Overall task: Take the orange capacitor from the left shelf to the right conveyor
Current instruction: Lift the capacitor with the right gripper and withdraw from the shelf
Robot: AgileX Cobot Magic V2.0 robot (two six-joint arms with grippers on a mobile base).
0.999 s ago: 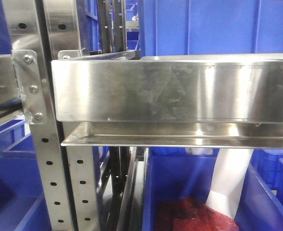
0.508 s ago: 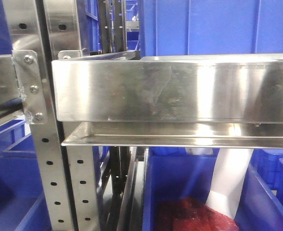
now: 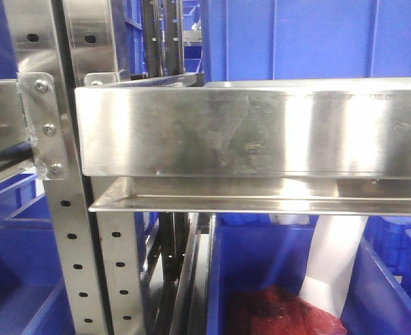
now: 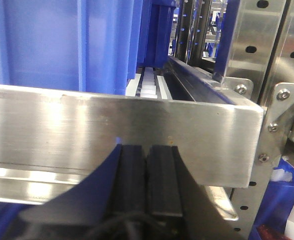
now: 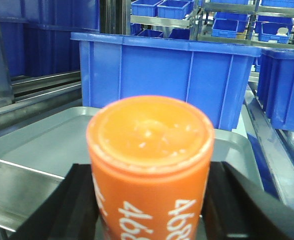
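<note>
1. Nothing has shifted in the front view over the last second; only the glare on the shelf wavers a little.
2. The shelf's shiny box front spans the front view, with a lip beneath it. It is bolted to a perforated post. The left wrist view meets the same front close up.
3. Blue bins stand behind and above the shelf. A lower bin beneath it holds red stuff and a white piece.
4. In the right wrist view a grey tray lies flat, and a far bin stands behind it.
5. The left gripper sits just before the shelf front, its black fingers pressed together on nothing.
6. The right gripper is clenched on the capacitor, with a black finger on either side.
7. The capacitor stands upright in that grip above the tray's near part, flat top towards the camera and white numerals upside down. Whether it touches the tray cannot be told.
</note>
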